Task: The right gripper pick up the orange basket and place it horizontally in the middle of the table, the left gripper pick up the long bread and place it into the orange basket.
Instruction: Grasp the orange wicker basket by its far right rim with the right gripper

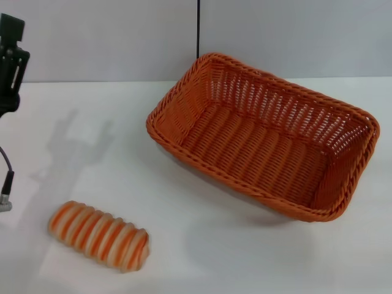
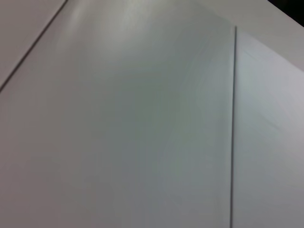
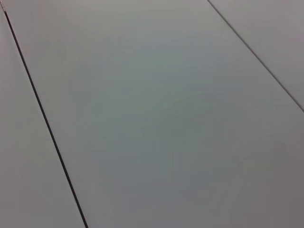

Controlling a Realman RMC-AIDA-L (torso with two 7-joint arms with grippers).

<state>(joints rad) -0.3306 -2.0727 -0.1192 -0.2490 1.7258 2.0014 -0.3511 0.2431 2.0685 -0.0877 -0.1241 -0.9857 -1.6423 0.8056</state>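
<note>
The orange basket (image 1: 264,139) rests empty on the white table (image 1: 208,251), right of centre, its long side running diagonally from back left to front right. The long bread (image 1: 100,236), striped orange and cream, lies alone on the table at the front left, well apart from the basket. My left gripper (image 1: 11,67) hangs at the far left edge of the head view, above the table and behind the bread, touching nothing. The right gripper is out of view. Both wrist views show only plain grey panels with dark seams.
A dark cable with a silver plug (image 1: 6,191) dangles at the left edge below the left gripper. A grey wall (image 1: 122,37) rises behind the table, with a thin vertical dark line (image 1: 198,27) behind the basket.
</note>
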